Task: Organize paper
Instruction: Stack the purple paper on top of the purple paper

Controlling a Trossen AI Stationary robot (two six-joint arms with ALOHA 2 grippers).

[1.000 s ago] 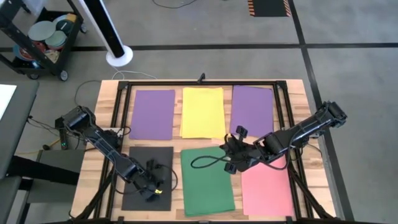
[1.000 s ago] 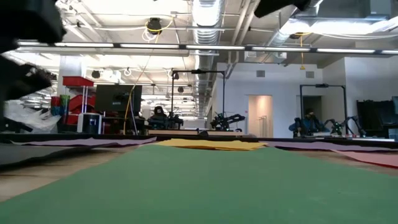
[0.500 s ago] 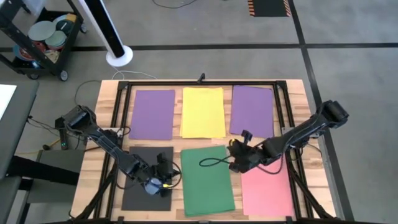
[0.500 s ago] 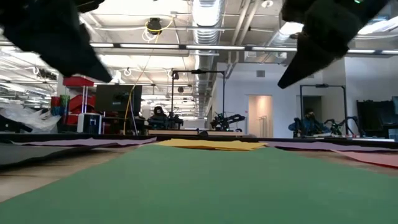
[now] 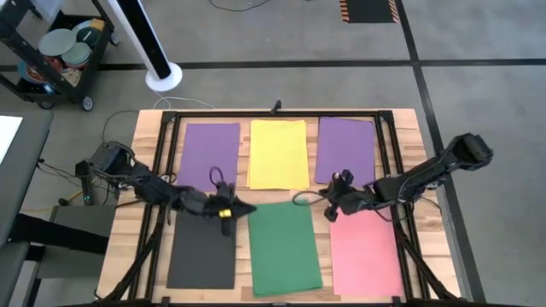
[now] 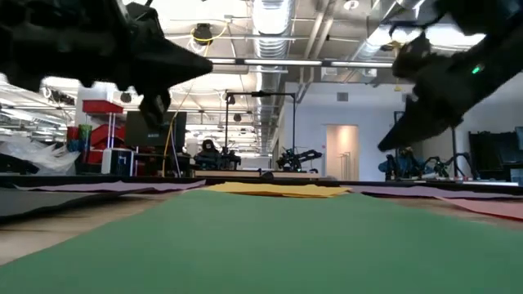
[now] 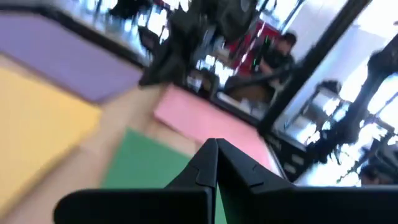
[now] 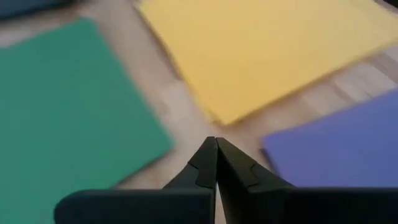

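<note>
Six paper sheets lay flat on wooden worktop [image 5: 124, 247], two rows of three; far row: purple sheet [image 5: 209, 156] left, yellow sheet [image 5: 278, 153] centre, second purple sheet [image 5: 345, 151] right; near row: black sheet [image 5: 203, 256] left, green sheet [image 5: 284, 249] centre, pink sheet [image 5: 365, 253] right; left hand [image 5: 235, 209] fingers together, empty, above gap between black and green sheets; right hand [image 5: 328, 201] fingers together, empty, above bare wood between second purple, green and pink sheets.
</note>
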